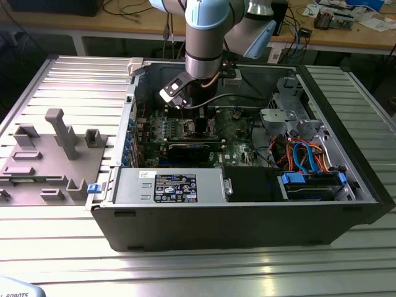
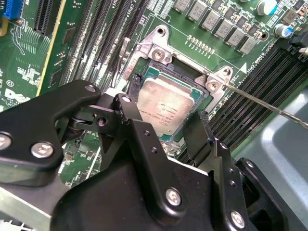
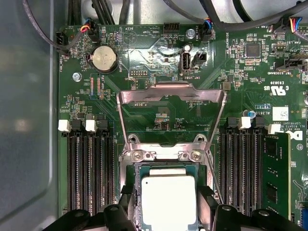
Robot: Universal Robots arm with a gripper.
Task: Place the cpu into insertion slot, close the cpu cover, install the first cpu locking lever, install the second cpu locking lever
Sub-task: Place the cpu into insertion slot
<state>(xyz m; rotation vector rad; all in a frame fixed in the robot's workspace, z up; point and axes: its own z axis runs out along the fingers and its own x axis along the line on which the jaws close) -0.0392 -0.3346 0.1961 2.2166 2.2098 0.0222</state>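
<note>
**Our tally around the open computer**

In the exterior view we count one arm (image 1: 204, 37), coming in at twelve o'clock, and one computer case (image 1: 247, 223). Inside the case we count one power supply (image 1: 173, 185) at eight o'clock, and at nine o'clock from the case we count one grey fixture block (image 1: 49, 161). In the second wrist view we count one gripper (image 2: 163, 113) with two fingers (image 2: 144, 139), one insertion slot (image 2: 180, 72) and one thin metal rod (image 2: 264, 103). In the first wrist view we count one cpu (image 3: 168, 199), one cpu cover (image 3: 134, 96), two hinge screws (image 3: 138, 155), one coin cell (image 3: 104, 58), four white slot clips (image 3: 63, 125) and one memory stick (image 3: 276, 178).
</note>
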